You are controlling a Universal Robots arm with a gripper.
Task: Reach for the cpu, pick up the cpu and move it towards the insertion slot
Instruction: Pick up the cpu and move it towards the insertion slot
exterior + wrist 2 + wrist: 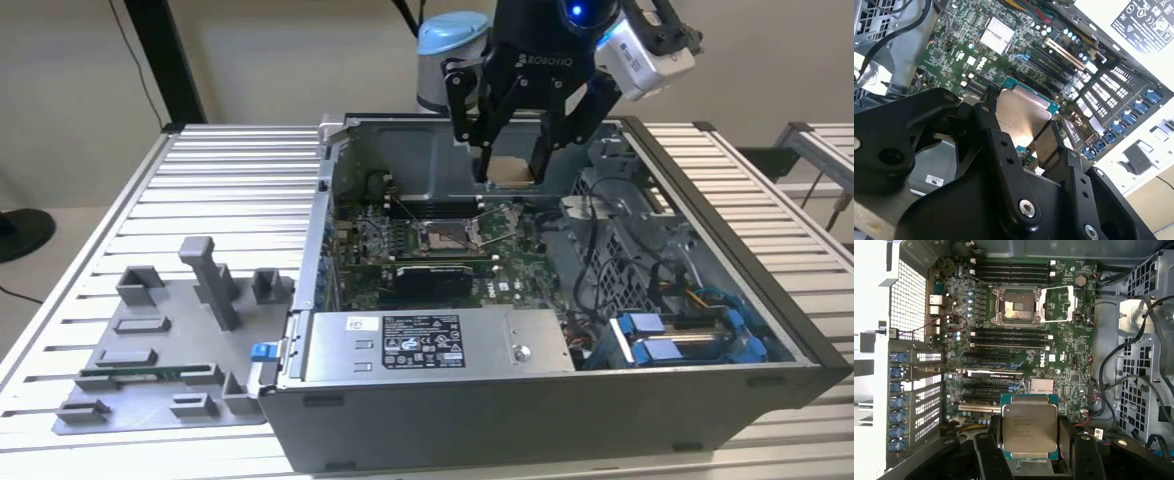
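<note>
gripper (pixel 513 172) clamped on the cpu (pixel 1029 429), chip held flat up in the air over the open computer case (pixel 747 300), insertion slot (pixel 1016 305) sitting open on the green board below

You see the cpu (pixel 1029 427), silvery top with a green edge, held flat between the two black fingers (pixel 988 450) of the gripper (pixel 1030 452), one pressing on each side of it. Beyond it lies the green circuit board (pixel 1074 360) inside the computer case (pixel 1134 340), and the insertion slot (pixel 1018 305) sits well apart from the chip, with its metal frame swung open beside it. Rows of long dark memory slots (pixel 1009 337) run on either side of that socket, and black cables (pixel 1114 365) loop over the grey metal wall next to the board.
</note>
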